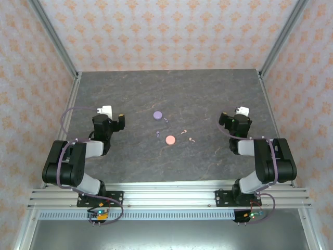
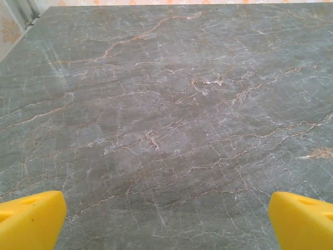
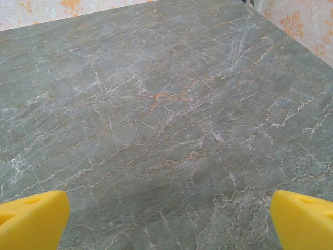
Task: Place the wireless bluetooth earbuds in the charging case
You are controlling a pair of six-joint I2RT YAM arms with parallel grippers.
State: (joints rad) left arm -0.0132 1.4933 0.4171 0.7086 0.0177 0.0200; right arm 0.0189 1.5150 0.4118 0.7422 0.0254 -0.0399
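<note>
Two round charging cases lie mid-table: a lilac case (image 1: 157, 114) and a salmon-pink case (image 1: 170, 139). Tiny earbuds lie loose around them: a lilac bud (image 1: 166, 120) beside the lilac case, another lilac bud (image 1: 157, 134) left of the pink case, and two pink buds (image 1: 183, 132) (image 1: 191, 139) to its right. My left gripper (image 1: 106, 113) rests well left of them and my right gripper (image 1: 240, 112) well right. In the wrist views, the left gripper (image 2: 166, 224) and the right gripper (image 3: 166, 221) stand open over bare tabletop, yellow fingertips (image 2: 31, 219) (image 3: 31, 219) wide apart.
The grey marbled table (image 1: 208, 94) is walled by patterned panels on three sides, with metal frame posts (image 1: 54, 36) at the back corners. An aluminium rail (image 1: 166, 195) with both arm bases runs along the near edge.
</note>
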